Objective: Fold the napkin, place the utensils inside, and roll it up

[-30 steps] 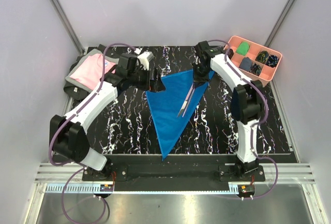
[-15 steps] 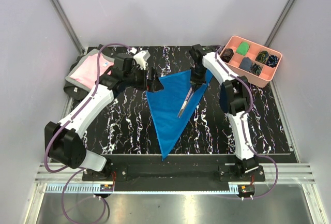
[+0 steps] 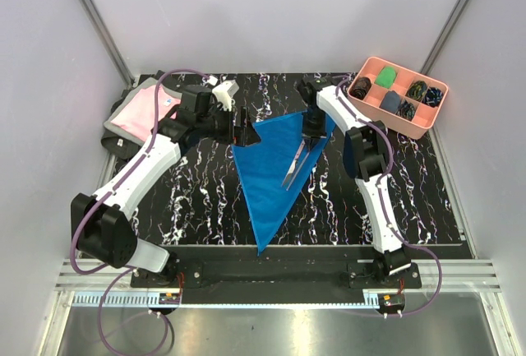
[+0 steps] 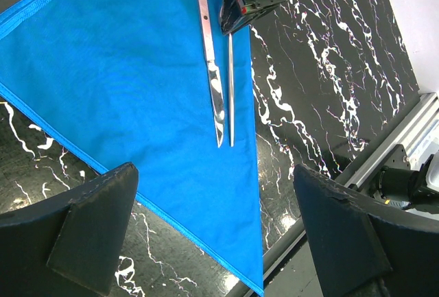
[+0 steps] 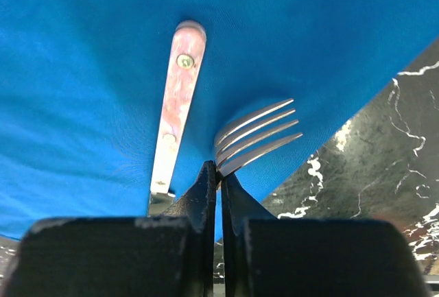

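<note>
The blue napkin [image 3: 269,177] lies folded into a triangle, its long point toward the near edge. Two utensils lie side by side on its right half: a knife [image 4: 212,70] and a fork [image 4: 230,91]. In the right wrist view my right gripper [image 5: 219,170] is shut on the fork [image 5: 257,136] just behind the tines, with the knife [image 5: 180,91] handle end to its left. From above, the right gripper [image 3: 308,141] stands at the utensils' far end. My left gripper [image 3: 244,130] hovers open over the napkin's left corner, and between its fingers [image 4: 89,225] is nothing.
A pink compartment tray [image 3: 430,120] with small cloth bundles sits at the back right. A folded pink shirt [image 3: 144,113] lies at the back left. The black marbled table [image 3: 197,191] ends at a metal rail near the arm bases.
The right arm has folded in toward the left while its gripper stayed at the utensils' far end. The left arm shifted slightly and then held still. The fork has been lowered beside the knife; the knife and napkin lie as before.
</note>
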{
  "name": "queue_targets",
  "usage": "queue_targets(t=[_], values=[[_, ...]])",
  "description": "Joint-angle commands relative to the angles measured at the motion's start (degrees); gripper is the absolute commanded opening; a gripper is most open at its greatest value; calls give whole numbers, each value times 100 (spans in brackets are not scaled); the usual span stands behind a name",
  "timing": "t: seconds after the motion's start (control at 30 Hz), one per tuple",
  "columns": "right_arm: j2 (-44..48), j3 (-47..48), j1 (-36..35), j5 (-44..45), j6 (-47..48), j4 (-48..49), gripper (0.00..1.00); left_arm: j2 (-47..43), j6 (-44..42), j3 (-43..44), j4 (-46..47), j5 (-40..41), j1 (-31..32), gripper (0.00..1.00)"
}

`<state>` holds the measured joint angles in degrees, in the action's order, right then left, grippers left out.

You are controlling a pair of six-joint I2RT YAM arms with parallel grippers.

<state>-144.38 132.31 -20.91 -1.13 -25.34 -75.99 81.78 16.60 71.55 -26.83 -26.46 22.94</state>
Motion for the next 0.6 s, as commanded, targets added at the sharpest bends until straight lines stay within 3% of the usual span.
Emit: queue_targets(t=[0.0, 0.1, 0.2, 0.23, 0.57], values=[[-73, 339, -63, 86, -94, -619, 0, -268, 28, 61, 257, -193, -9, 98], [-161, 418, -71, 86, -120, -628, 0, -259, 27, 61, 248, -193, -9, 98], [-231, 497, -63, 60, -111, -619, 11, -259, 27, 52, 240, -176, -9, 99], [-240, 515, -71, 42, -129, -619, 20, -250, 19, 61, 240, -167, -9, 98], [-126, 717, -71, 42, -85, -602, 48, -206, 10, 52, 231, -132, -9, 99]])
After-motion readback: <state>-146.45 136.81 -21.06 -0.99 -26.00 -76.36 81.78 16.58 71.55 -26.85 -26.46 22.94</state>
